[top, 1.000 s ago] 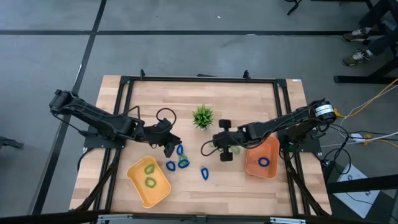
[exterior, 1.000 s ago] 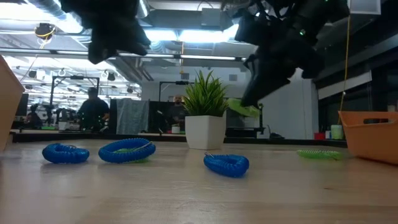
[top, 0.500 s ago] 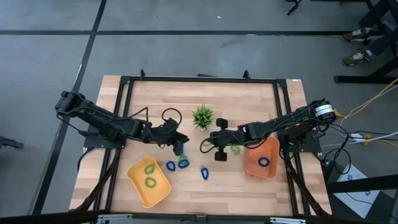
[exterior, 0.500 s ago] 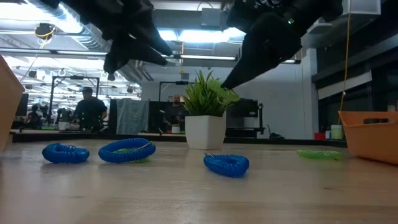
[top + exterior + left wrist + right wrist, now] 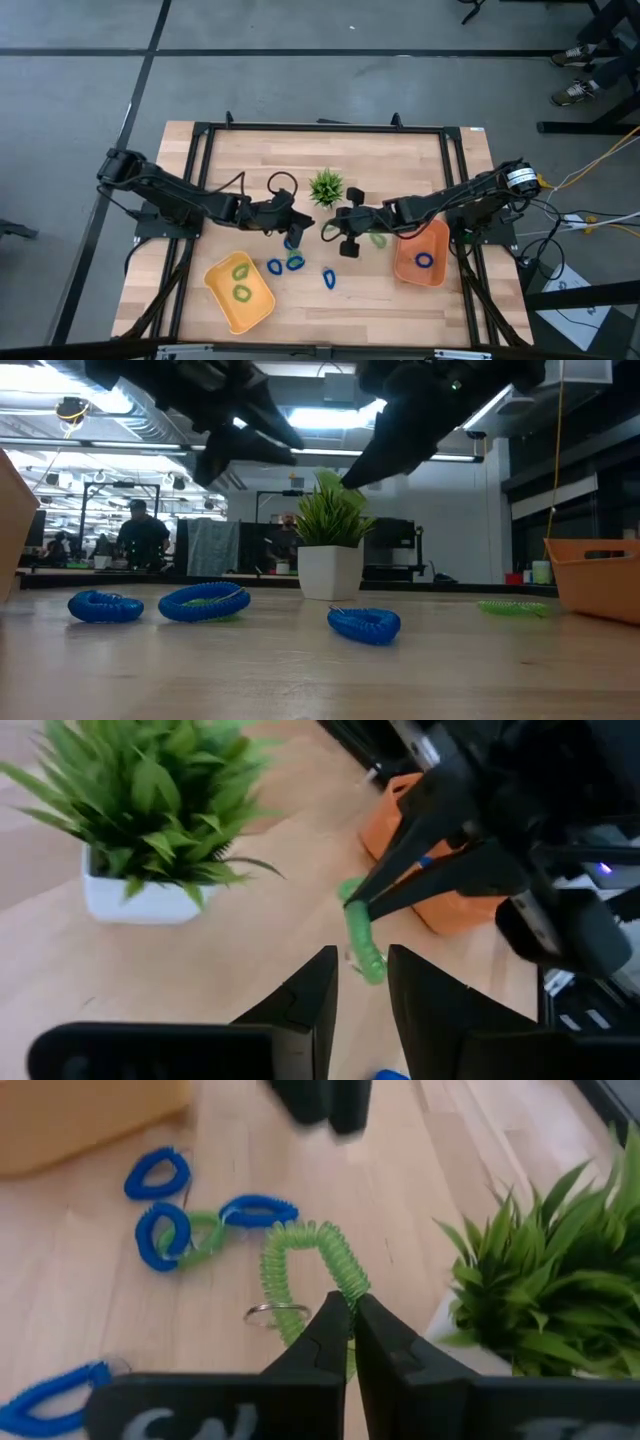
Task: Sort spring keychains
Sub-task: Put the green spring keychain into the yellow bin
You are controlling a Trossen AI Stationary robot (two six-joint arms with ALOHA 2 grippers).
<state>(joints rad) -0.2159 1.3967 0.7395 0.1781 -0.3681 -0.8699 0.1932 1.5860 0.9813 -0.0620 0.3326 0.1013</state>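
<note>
My right gripper [image 5: 329, 230] is shut on a light green spring keychain [image 5: 300, 1260], in the air near the potted plant [image 5: 326, 186]. My left gripper [image 5: 362, 988] is open and faces it from the table's left; the keychain [image 5: 362, 935] hangs just beyond its fingertips, untouched. Blue keychains [image 5: 275, 267] [image 5: 329, 278] lie flat on the wood, one of them [image 5: 295, 262] overlapping a green one. Another green keychain [image 5: 378, 238] lies by the orange tray [image 5: 402, 268], which holds a blue one [image 5: 425, 261]. The yellow tray [image 5: 222, 300] holds two green ones [image 5: 241, 292]. My right gripper pinches the green keychain's coil [image 5: 343, 1280] between its two fingertips, coming slanted downward from the table's right. The keychain is lifted clear; its loop [image 5: 366, 955] hangs below the fingers, and its metal ring [image 5: 270, 1315] dangles from it.
The white-potted plant [image 5: 330, 555] stands just beyond both grippers, close to the held keychain. Black frame rails [image 5: 320, 128] run along the table's edges. Bare wood lies along the near side [image 5: 350, 305] between the two trays. People show in the room behind [image 5: 145, 540].
My right gripper has carried the green keychain up and toward the table's left, closer to the plant. My left gripper has moved toward the table's right, so the two grippers now face each other closely. The keychains on the table have kept still.
</note>
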